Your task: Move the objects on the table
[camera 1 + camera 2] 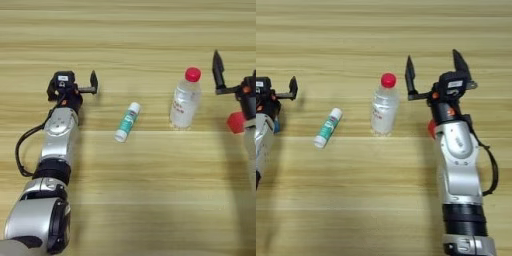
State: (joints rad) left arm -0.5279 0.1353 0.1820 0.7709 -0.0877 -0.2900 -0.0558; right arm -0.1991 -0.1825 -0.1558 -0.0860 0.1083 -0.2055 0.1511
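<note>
The right tool point(432, 70) hovers with its 2 black fingers spread wide and nothing between them, just to the right of the small clear plastic bottle point(384, 106). The bottle stands upright on its base with its red cap point(388, 80) on top, clear of both fingers. Under the right wrist a small red cube point(235, 122) shows in part, the arm hiding most of it. Further left lies a slim tube point(127, 122) with a white cap and a green-and-white label, flat on the wooden surface point(150, 30), about midway between the 2 arms. The left tool point(80, 89) sits at the far left, near the tube but apart from it; its fingers appear parted and empty, and the arm looks idle.

By the look of it, the bottle has been set down and the right tool is free, so that step seems finished. The next move would likely be to choose another object, perhaps the cube below the wrist, which calls for drawing the arm back to bring the open fingers over it.
</note>
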